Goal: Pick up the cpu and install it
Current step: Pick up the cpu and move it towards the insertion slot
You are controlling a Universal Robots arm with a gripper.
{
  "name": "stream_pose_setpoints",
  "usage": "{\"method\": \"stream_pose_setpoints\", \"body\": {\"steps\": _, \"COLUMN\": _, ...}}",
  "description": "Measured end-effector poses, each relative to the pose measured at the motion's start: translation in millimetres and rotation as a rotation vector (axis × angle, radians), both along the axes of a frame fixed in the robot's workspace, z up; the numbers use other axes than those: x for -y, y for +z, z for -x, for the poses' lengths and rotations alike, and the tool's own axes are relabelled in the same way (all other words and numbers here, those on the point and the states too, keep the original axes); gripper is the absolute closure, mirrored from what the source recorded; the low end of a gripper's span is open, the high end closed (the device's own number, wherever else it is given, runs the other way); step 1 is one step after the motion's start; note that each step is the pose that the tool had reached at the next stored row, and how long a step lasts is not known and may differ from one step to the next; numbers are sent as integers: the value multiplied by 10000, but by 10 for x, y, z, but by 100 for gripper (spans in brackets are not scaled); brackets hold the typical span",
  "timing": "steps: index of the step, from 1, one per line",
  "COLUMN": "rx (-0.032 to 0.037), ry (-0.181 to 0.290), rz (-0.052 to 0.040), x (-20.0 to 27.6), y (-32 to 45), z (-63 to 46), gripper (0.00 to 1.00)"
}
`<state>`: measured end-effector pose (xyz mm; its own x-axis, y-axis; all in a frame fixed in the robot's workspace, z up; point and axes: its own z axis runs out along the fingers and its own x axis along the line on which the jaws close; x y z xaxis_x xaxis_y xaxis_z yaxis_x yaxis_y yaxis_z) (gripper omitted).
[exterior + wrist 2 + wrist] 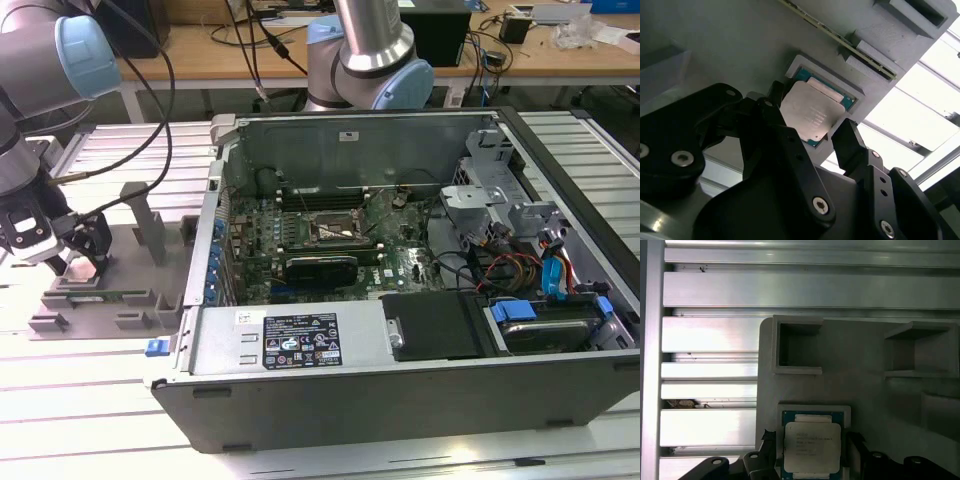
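The cpu is seated in its grey holder, at 9 o'clock from the computer case in the exterior view. The end effector is held open astride it. Its fingers should be closed evenly on opposite edges and kept level.

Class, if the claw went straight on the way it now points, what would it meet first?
Probably the cpu, lying in its grey holder beneath the open claw; depth is unclear.

Sq. silver-topped cpu looked smooth satin metal, grey holder tray matt plastic, slatted table brushed alu.
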<state>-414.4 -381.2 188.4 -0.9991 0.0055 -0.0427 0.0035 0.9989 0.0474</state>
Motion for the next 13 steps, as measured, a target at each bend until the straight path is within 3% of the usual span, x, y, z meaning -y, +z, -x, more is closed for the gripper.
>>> {"method": "stream_pose_setpoints", "body": {"steps": 13, "rx": 1, "ry": 0, "rz": -1, "x": -18, "y": -10, "z": 1, "gripper": 34}}
